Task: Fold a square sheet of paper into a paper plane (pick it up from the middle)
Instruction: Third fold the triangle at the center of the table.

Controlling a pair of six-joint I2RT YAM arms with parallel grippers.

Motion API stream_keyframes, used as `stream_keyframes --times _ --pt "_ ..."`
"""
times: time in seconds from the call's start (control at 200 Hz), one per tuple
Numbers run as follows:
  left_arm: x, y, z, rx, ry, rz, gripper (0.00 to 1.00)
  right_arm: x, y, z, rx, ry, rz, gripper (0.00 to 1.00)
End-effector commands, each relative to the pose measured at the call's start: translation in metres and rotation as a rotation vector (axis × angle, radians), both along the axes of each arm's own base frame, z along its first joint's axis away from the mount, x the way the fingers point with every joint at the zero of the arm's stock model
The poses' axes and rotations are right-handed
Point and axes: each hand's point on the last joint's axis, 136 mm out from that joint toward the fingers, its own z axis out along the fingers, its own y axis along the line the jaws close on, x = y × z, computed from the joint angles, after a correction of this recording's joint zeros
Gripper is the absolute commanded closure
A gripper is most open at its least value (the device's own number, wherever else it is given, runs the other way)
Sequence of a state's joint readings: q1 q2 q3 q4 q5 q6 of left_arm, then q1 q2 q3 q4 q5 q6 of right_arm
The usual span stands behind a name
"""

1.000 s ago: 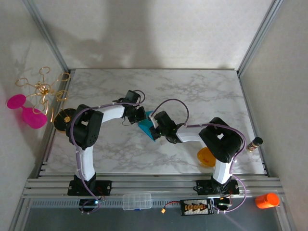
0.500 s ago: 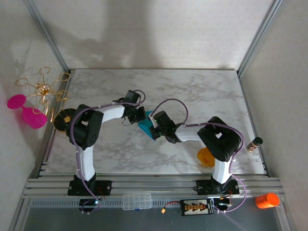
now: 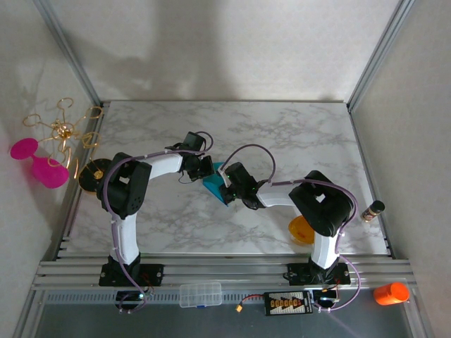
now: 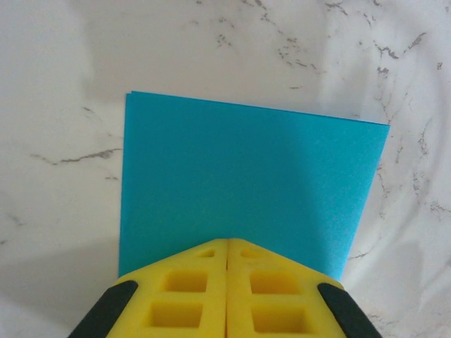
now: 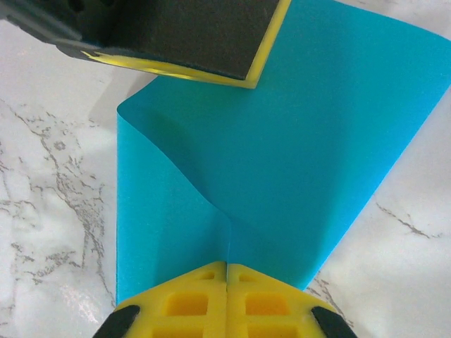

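The sheet [image 4: 254, 183] sits near the middle of the table [image 3: 282, 134], caught between my two arms. I can't tell whether it rests on the marble or hangs just clear of it.

It is no plane yet: I see no nose, no wings and no hard crease. On the left wrist camera it reads as a plain rectangle, wider than deep, and its far edge looks doubled. From that I judge it is loosely folded in half at most. On the right wrist camera the side at 9 o'clock curls over in a soft roll, not a pressed fold, and a short ridge rises from my fingertips. I put the job at its first step. Pressing the centre crease, the corner folds and the wings are all left.

With no tip, it points nowhere. On the left wrist camera its long axis runs 9 to 3, dipping slightly at the 3 end. From above, the visible teal runs roughly 11 to 5, though the arms cover much of it.

The left gripper [image 4: 227, 257] is closed, its fingers pressed together on the sheet's near edge. The right gripper [image 5: 227, 271] is closed too, pinching the opposite edge. The bowl [image 3: 301, 229] lies well apart at 4 o'clock.
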State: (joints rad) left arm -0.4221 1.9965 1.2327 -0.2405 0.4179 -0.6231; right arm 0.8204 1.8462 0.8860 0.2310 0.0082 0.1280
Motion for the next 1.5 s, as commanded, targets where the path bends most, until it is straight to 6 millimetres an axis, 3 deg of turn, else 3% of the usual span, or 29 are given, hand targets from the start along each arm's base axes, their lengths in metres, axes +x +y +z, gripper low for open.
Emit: stream_keyframes --times 0.0,0.706,1.492 --pt "-0.012 0.012 -0.027 0.083 0.066 -0.003 0.93 0.007 -0.006 0.004 -0.015 -0.002 -0.044 1.00" --pt "-0.013 0.013 -0.033 0.098 0.074 -0.004 0.94 0.006 -0.011 0.013 -0.026 -0.009 -0.058 1.00" --pt "-0.013 0.010 -0.030 0.089 0.069 -0.018 0.94 0.008 -0.009 -0.003 -0.058 0.018 -0.053 1.00"
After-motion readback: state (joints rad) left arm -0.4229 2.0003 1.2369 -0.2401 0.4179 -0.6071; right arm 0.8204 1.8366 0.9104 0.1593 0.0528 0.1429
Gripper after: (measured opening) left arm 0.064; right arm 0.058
